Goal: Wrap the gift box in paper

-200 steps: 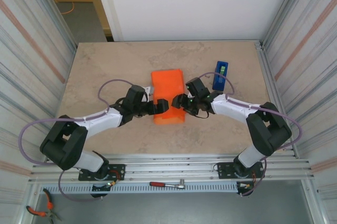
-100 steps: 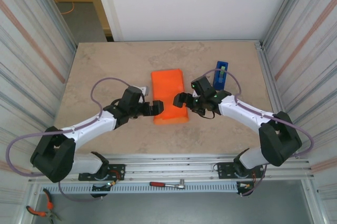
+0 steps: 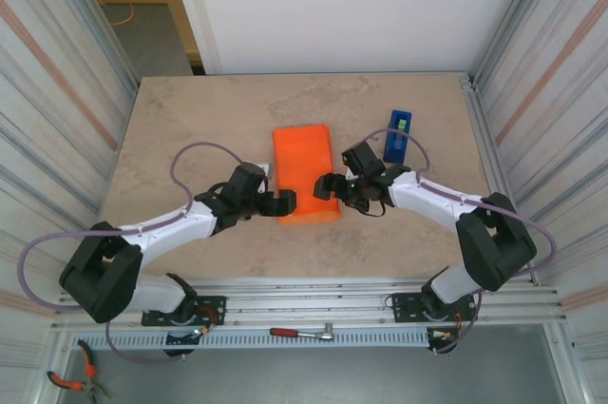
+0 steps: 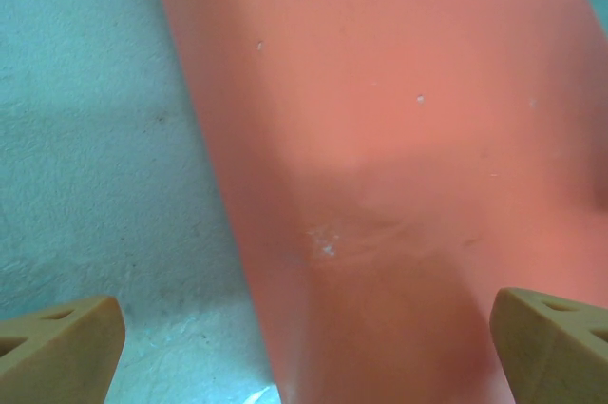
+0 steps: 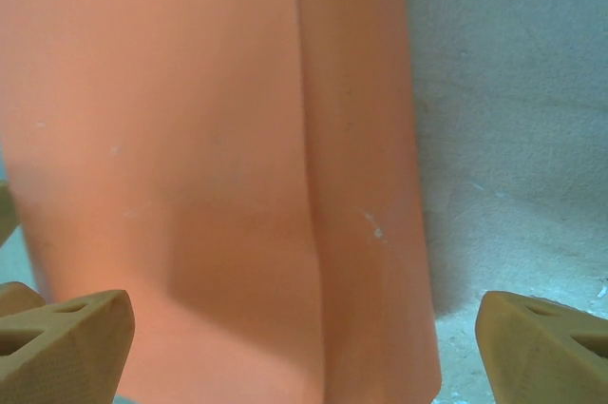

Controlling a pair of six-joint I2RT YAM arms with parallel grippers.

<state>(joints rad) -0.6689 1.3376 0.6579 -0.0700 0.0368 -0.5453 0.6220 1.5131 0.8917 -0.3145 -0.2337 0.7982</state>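
Note:
The orange paper (image 3: 304,162) lies folded into a long packet in the middle of the table; the gift box is hidden under it. My left gripper (image 3: 283,202) is low at the packet's near-left corner, and my right gripper (image 3: 329,185) at its near-right edge. In the left wrist view the paper (image 4: 399,138) runs up between the tan fingertips (image 4: 57,352) of the open left gripper (image 4: 304,352). In the right wrist view a lengthwise fold crosses the paper (image 5: 218,138), and the right gripper (image 5: 304,347) is open over it. Neither gripper holds anything.
An upright blue tape dispenser (image 3: 398,135) stands just right of the packet, close behind my right arm. A small white part of my left gripper shows by the packet's left edge. Corrugated walls (image 3: 57,119) flank the table (image 3: 190,119).
The left gripper has shifted slightly left at the packet's near-left corner. The right gripper has opened wider and shifted slightly along the right edge. The packet has stayed in place.

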